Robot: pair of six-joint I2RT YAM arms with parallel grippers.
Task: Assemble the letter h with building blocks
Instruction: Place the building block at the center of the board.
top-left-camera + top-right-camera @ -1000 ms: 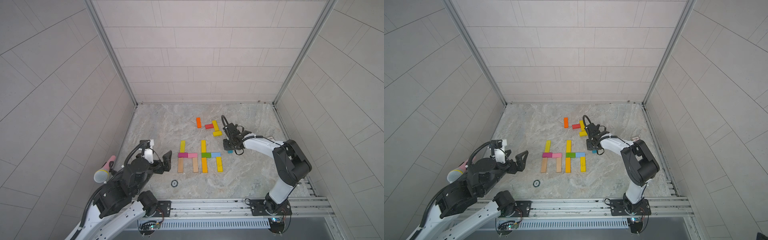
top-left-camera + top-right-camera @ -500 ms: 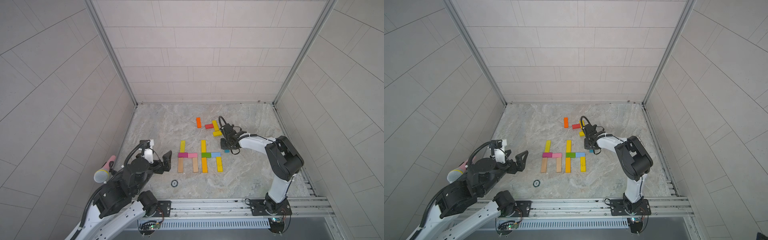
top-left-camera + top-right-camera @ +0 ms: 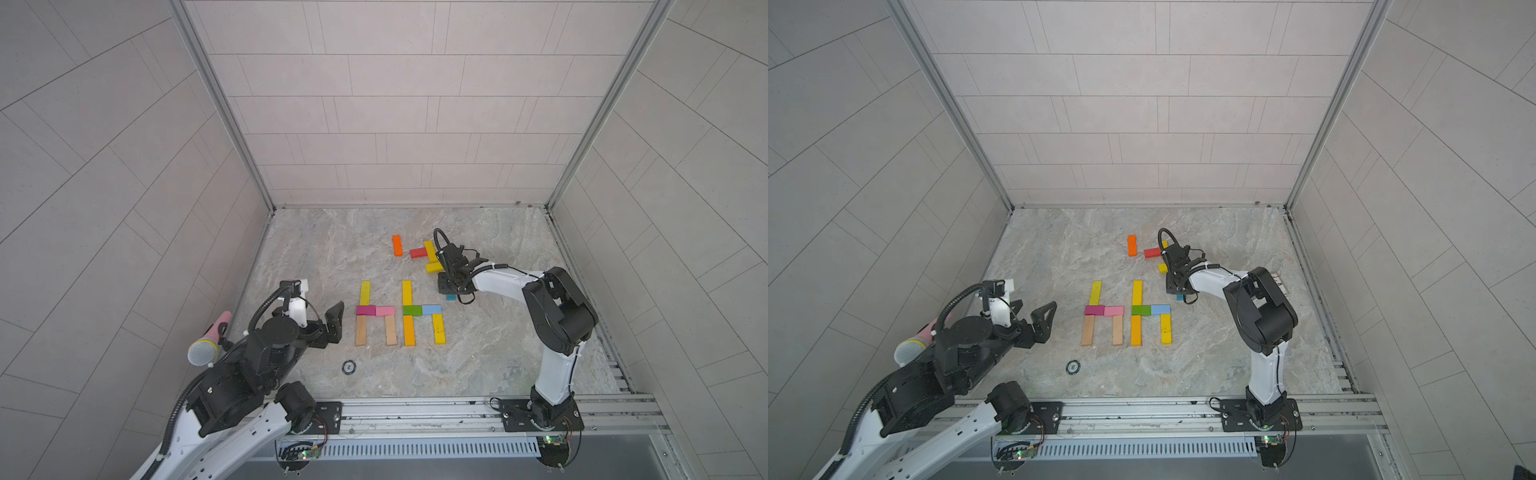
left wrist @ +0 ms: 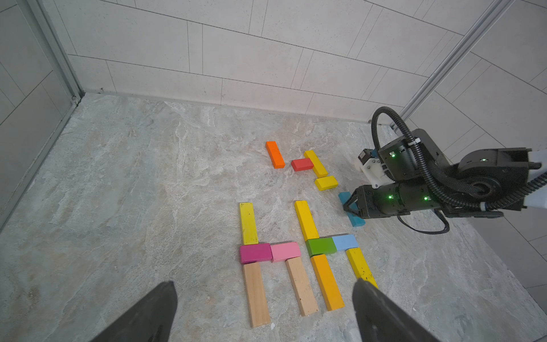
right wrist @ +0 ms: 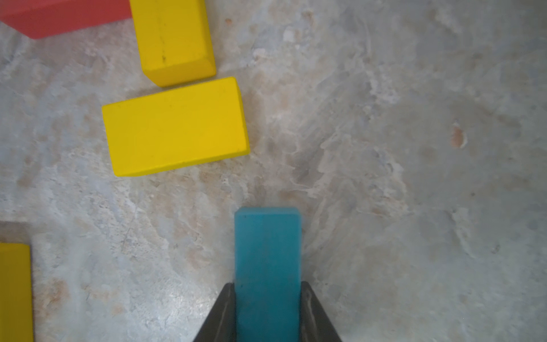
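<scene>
Two h shapes of building blocks lie flat in both top views. One has a magenta block (image 3: pixel 365 310) and wood legs (image 4: pixel 256 293). The other has a green block (image 3: pixel 412 310), a light blue one (image 4: pixel 344 242) and an orange leg (image 4: pixel 327 281). Loose orange (image 3: pixel 397 245), red (image 3: pixel 417 252) and yellow (image 5: pixel 176 127) blocks lie behind them. My right gripper (image 5: pixel 268 283) is shut on a teal bar (image 5: pixel 268 251) low at the floor, right of the h shapes; the teal bar (image 4: pixel 352 214) shows past its fingers. My left gripper (image 4: pixel 263 284) stands open, left of the h shapes, holding nothing.
A microphone (image 3: pixel 205 345) leans by the left wall beside the left arm. A small round disc (image 3: pixel 348 366) lies on the stone floor in front of the h shapes. Tiled walls enclose three sides, and a metal rail (image 3: pixel 415 411) runs along the front.
The right gripper with the teal bar has shifted a little to the left, nearer the short yellow block, and its elbow has swung with it. The left arm has not moved.
</scene>
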